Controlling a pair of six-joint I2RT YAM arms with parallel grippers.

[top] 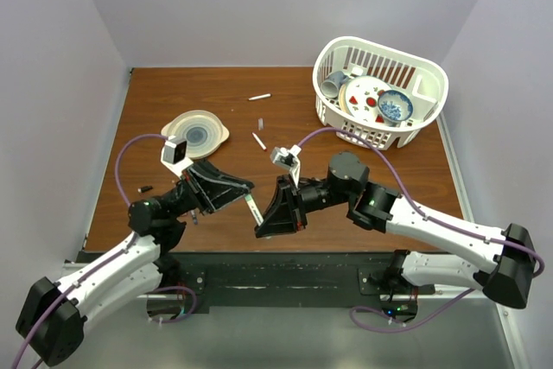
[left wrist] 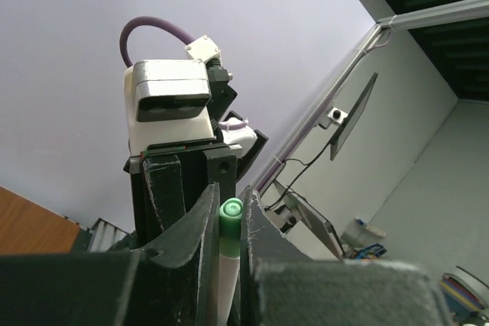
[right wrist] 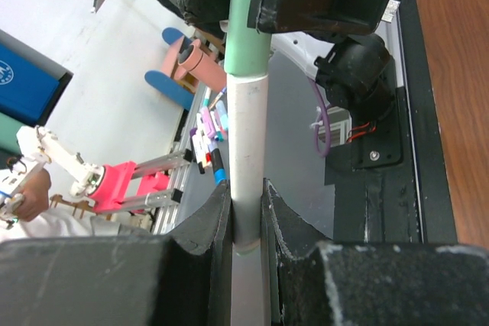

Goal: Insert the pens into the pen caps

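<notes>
From the left wrist I see the green cap [left wrist: 231, 209]. The pen [left wrist: 226, 280] below it sinks between the left gripper [left wrist: 229, 215] fingers [left wrist: 200, 227] and runs off the bottom edge. From the right wrist, the cap's far end is buried in the left gripper, and the barrel ends inside the right gripper [right wrist: 246, 198]. On the table [top: 173, 92], a small pale piece [top: 259, 123] and a dark bit [top: 145, 188] are too small for me to name.
</notes>
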